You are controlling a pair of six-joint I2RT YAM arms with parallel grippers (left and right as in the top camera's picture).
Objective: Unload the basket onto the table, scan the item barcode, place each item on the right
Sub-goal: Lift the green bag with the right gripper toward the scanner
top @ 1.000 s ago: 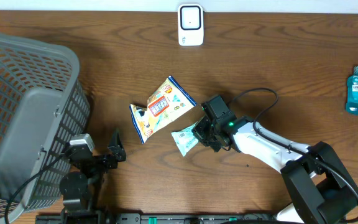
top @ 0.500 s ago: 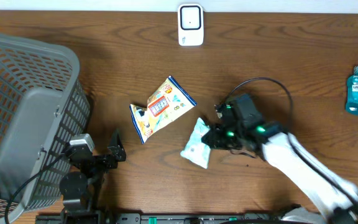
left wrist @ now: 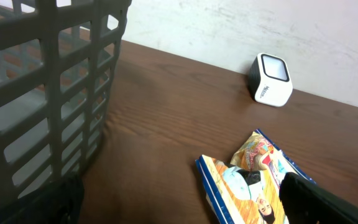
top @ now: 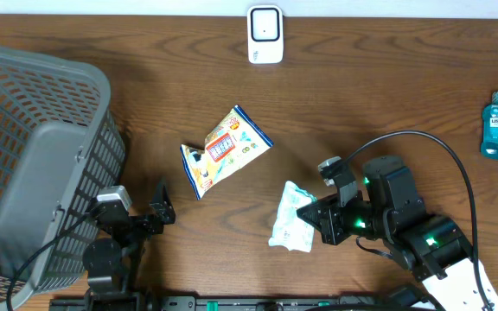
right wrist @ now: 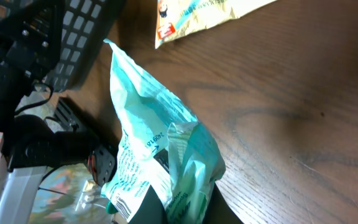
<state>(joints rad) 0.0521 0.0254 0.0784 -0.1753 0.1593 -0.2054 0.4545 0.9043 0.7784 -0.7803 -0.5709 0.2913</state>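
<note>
Teal packet (top: pixel 292 218) is being held near the table's front edge, right of centre, by the right gripper (top: pixel 316 223) clamped shut on its end, the carry being judged under way and the barcode next needing facing toward the far scanner (top: pixel 265 34).

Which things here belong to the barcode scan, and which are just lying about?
In the job: teal pouch, right gripper shut on it, white scanner at the far edge.
Lying about: snack bag, grey basket, mouthwash bottle, open left gripper.
</note>
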